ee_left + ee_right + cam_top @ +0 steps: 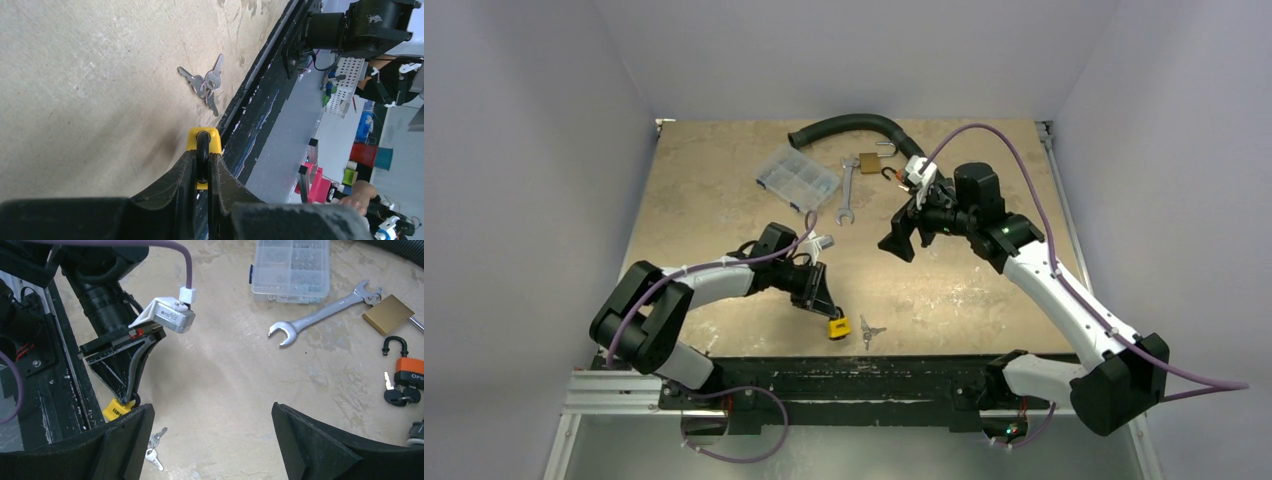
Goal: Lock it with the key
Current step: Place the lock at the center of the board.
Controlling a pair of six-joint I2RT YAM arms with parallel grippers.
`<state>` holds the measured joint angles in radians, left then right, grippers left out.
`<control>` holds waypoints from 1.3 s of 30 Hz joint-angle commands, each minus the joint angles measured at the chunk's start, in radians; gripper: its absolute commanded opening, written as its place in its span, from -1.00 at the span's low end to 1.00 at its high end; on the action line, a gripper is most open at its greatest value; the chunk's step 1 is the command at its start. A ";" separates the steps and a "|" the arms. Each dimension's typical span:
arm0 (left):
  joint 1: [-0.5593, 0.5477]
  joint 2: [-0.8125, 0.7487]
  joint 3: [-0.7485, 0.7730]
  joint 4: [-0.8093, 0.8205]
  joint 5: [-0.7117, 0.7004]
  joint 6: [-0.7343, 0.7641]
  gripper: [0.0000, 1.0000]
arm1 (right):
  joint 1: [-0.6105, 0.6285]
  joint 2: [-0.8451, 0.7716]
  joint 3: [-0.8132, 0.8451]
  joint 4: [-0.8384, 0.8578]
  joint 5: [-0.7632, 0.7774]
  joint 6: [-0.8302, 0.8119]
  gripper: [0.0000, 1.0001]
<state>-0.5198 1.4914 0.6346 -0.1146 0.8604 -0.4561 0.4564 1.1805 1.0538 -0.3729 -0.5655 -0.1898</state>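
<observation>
Top view, left tool [829, 316]: low over the near edge of the beige worktop [724, 200], clamped on a small yellow padlock with a black shackle [837, 327].
Top view, keys: a bunch of small silver keys [867, 331] lies flat on the worktop just to the right of the yellow padlock, apart from it.
Top view, right tool [911, 238]: hangs above the middle of the worktop with its black fingers spread wide and nothing between them.
Top view, far side: a clear plastic compartment box [797, 178], a silver open-ended wrench [848, 190] just to its right, a brass padlock [871, 162] and a curved black ribbed hose [844, 125] along the back.
Left wrist view, grip: the two black fingers pinch the shackle of the yellow padlock. Its yellow body juts out past the fingertips, close to the worktop's near edge. I cannot tell if it touches the surface.
Left wrist view, keys: the bunch of small silver keys lies ahead of the padlock, fanned out on one ring and not touching it.
Right wrist view, right tool: one finger sits at each lower corner, with a wide gap between them showing bare worktop and the small silver keys beside the left finger.
Right wrist view, left tool: the yellow padlock sits under its fingertips, with the keys near it on the worktop.
Right wrist view, other things: an orange padlock with a black shackle [410, 372] lies near the brass padlock, with dark-headed keys [400, 396] at its lower end. The wrench lies between the brass padlock and the box.
</observation>
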 commanded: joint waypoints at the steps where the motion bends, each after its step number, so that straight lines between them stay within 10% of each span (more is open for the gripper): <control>1: -0.030 0.034 -0.013 0.154 0.080 -0.061 -1.00 | -0.012 -0.004 -0.006 0.046 -0.008 0.019 0.98; 11: -0.041 0.127 0.017 0.121 0.029 -0.035 -0.98 | -0.016 0.008 0.009 0.036 -0.021 0.023 0.98; 30: 0.012 0.016 0.116 -0.098 -0.178 0.079 0.31 | -0.027 0.035 0.037 0.058 0.040 0.084 0.98; 39: 0.236 -0.089 0.265 -0.200 -0.196 0.110 0.49 | -0.037 0.168 0.176 0.031 0.283 0.060 0.92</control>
<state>-0.3477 1.4990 0.8139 -0.2825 0.6815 -0.3820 0.4244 1.2922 1.1332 -0.3588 -0.4286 -0.1150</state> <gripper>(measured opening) 0.739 0.971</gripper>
